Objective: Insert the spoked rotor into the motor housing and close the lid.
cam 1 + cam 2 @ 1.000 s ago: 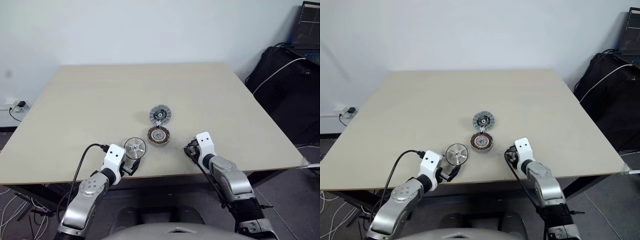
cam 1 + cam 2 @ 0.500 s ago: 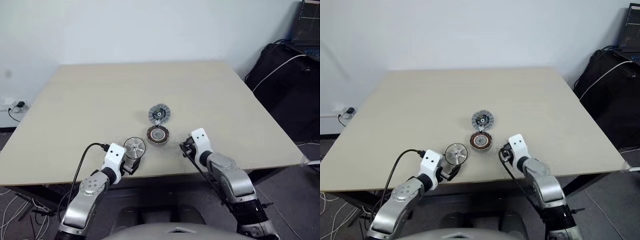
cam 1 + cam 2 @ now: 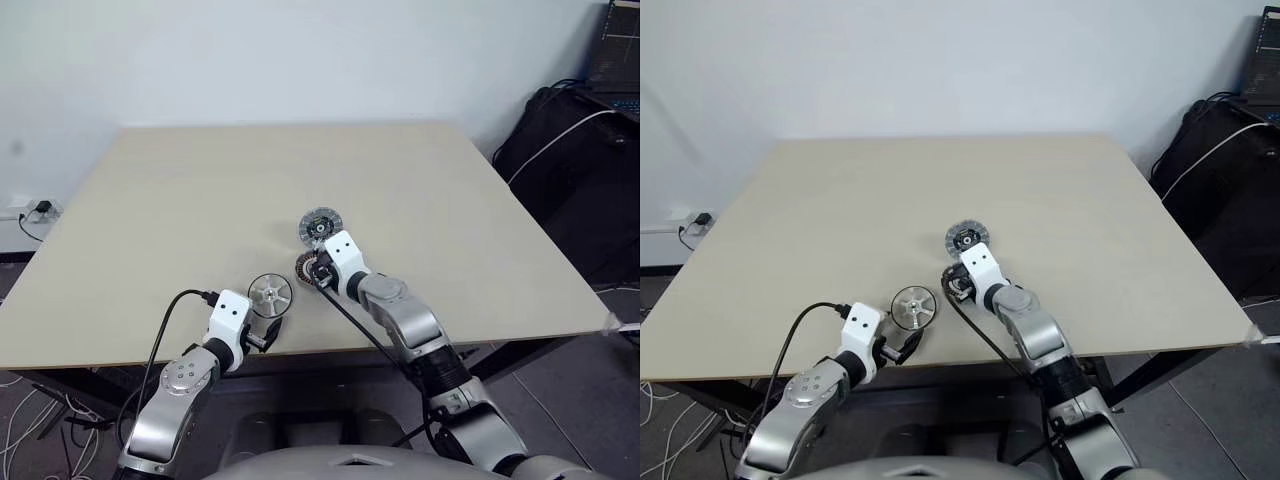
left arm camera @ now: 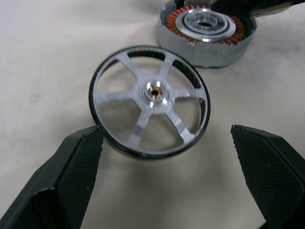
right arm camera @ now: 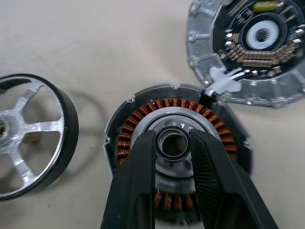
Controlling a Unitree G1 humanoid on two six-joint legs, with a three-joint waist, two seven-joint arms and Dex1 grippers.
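Note:
The spoked rotor [image 4: 150,101], a shiny silver wheel with a dark rim, sits tilted on the table [image 3: 200,200] near its front edge. My left gripper [image 4: 166,131] is open just in front of it, a finger on either side, neither clearly touching. The motor housing [image 5: 138,125], with copper windings around a pale hub, sits right of the rotor. My right gripper [image 5: 172,136] hovers over the hub with its fingers a narrow gap apart and nothing held. The lid [image 5: 252,52] lies dark face up just behind the housing, joined to it by white wires.
A black bag [image 3: 570,150] with a white cable stands off the table's right side, with a laptop [image 3: 612,50] above it. A wall socket [image 3: 30,212] is at the left. The three parts sit close together near the table's front edge [image 3: 350,350].
My right arm has swung left and forward from the table's front right to over the motor housing. The left gripper and the parts have stayed put.

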